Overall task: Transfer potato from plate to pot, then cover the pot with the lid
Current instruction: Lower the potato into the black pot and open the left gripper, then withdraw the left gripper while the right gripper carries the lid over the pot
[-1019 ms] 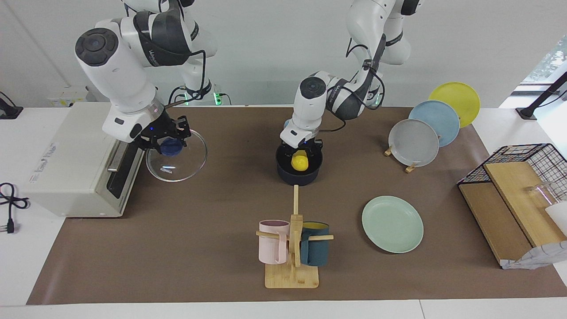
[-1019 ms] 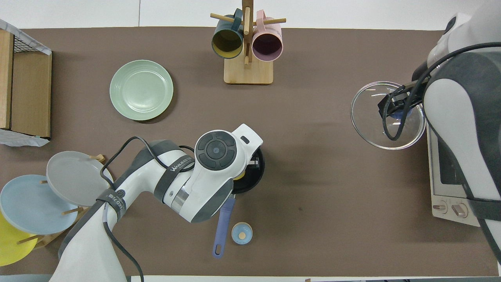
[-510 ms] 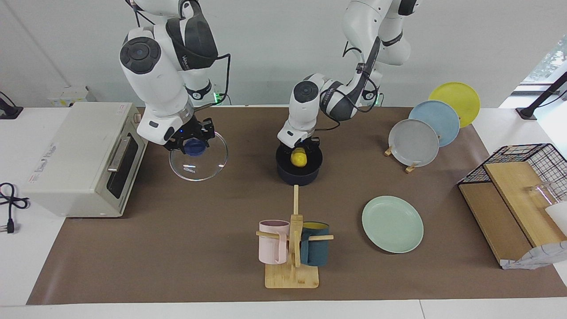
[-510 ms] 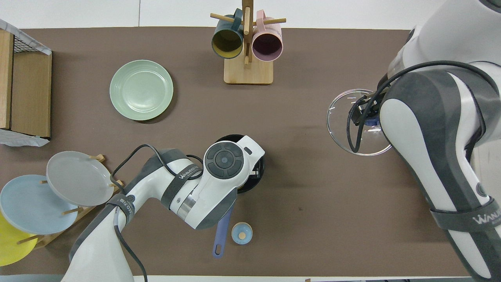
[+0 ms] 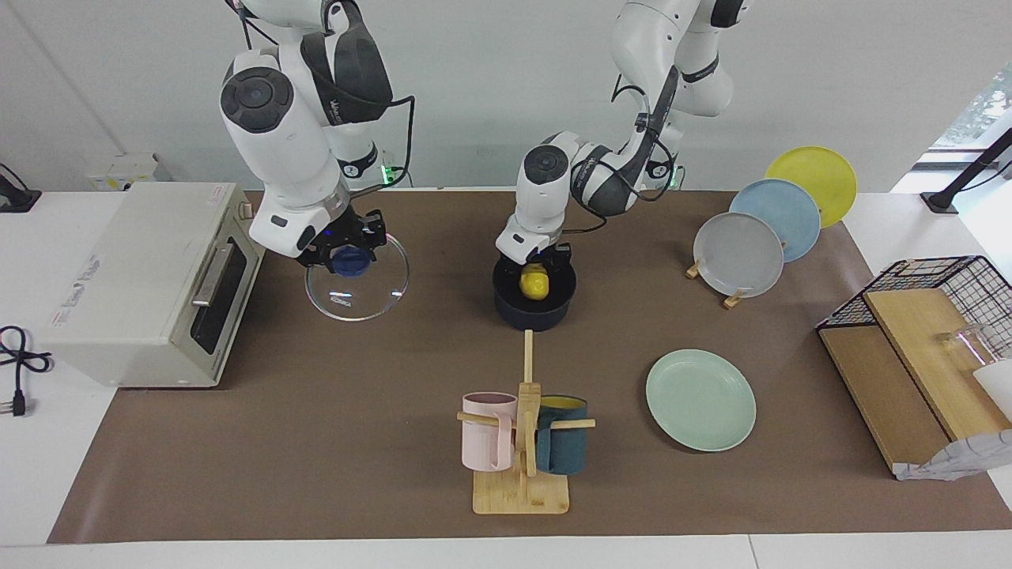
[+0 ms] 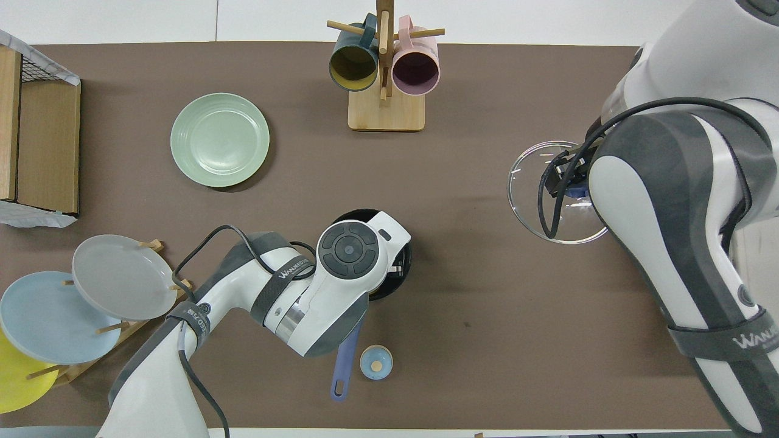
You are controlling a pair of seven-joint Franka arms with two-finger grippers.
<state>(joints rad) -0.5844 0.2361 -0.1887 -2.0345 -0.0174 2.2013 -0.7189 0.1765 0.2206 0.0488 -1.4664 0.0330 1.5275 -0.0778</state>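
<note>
The potato is in the pot, which stands near the middle of the table. The left gripper is just over it, with its fingers down inside the pot. I cannot tell if its fingers have let the potato go or not. The green plate is empty and lies farther from the robots, toward the left arm's end of the table.

The right gripper is closed on the blue knob of the glass lid and holds the lid in the air, a little tilted, over the brown mat beside the toaster oven.

I think the step in hand is to free the pot so the lid can come. To do it well, the left gripper should go straight up, not sideways, so it does not push the pot or its long handle. The lid should be made level and centred over the rim before it goes down.
</note>
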